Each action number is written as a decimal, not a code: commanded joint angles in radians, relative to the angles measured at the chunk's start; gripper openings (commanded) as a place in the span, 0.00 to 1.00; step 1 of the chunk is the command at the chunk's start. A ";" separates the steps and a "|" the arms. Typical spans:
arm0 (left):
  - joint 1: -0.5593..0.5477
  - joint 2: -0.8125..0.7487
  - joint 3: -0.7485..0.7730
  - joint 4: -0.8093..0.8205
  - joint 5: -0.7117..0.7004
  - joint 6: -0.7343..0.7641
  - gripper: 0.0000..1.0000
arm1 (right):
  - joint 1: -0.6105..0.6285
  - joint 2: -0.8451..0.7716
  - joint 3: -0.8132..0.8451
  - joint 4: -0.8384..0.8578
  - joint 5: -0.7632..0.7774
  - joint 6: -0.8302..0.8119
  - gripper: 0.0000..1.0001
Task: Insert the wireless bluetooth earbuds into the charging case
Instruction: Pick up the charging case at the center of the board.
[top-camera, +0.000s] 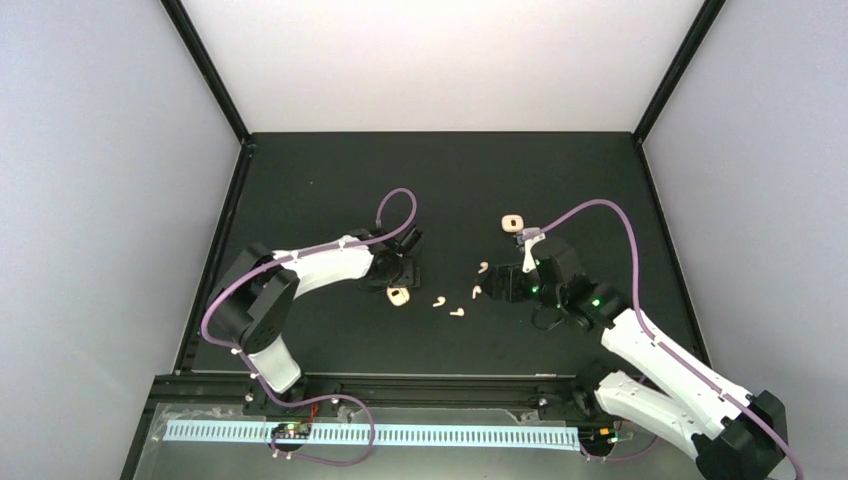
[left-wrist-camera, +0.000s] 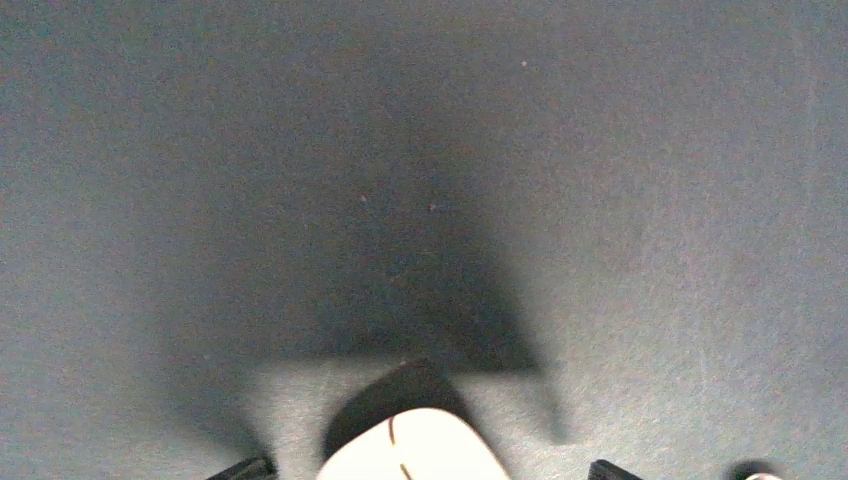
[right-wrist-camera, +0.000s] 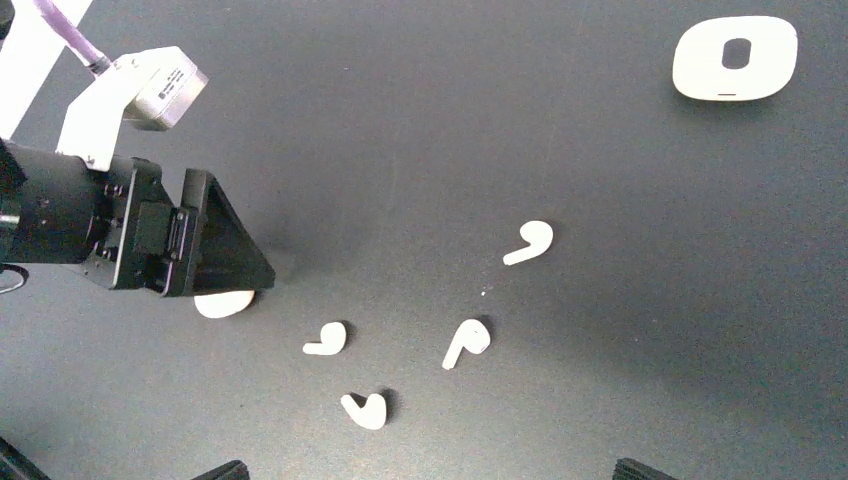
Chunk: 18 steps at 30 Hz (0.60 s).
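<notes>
Earbuds (right-wrist-camera: 466, 343): four tiny white comma-shaped pieces with short stems, in smooth plastic, are lying loose near the middle of the surface (top-camera: 330, 190). They are lying apart from one another and outside both cases.
Charging case (top-camera: 398, 297): a rounded cream shell, smooth and slightly glossy, is lying just left of the earbuds. Thin dark marks are showing on its top in the left wrist view.
Left hand (top-camera: 401, 280): it is hovering right over this case. Its dark fingers (left-wrist-camera: 245, 468) are standing apart on either side of the shell, with bare surface showing in both gaps. It is gripping nothing.
Second case (right-wrist-camera: 736, 58): another rounded cream piece, with a dark oval opening in its middle, is lying alone beyond the earbuds toward the far edge, touching nothing.
Right hand (top-camera: 497, 287): it is hanging just right of the earbuds, spread wide and carrying nothing. Only its black fingertips (right-wrist-camera: 640, 468) are showing, at the bottom of its own view, with the earbuds lying ahead of them.
Surface: matte black with a fine grain. It is carrying a soft, broad shadow under the left hand and small shadows beside each earbud.
</notes>
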<state>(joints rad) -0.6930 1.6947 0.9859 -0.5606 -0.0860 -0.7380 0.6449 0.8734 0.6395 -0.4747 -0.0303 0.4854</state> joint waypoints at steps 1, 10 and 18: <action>-0.013 -0.080 0.014 -0.048 -0.055 0.051 0.96 | 0.006 -0.027 -0.007 -0.022 -0.008 -0.007 0.95; -0.017 -0.224 0.038 -0.149 0.108 0.584 0.99 | 0.006 -0.047 -0.016 -0.014 -0.058 -0.031 0.95; -0.017 -0.098 0.108 -0.256 0.101 0.626 0.99 | 0.007 -0.077 0.014 -0.047 -0.068 -0.051 0.96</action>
<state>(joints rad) -0.7029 1.5631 1.0512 -0.7444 -0.0032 -0.1730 0.6449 0.8268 0.6319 -0.4969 -0.0795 0.4530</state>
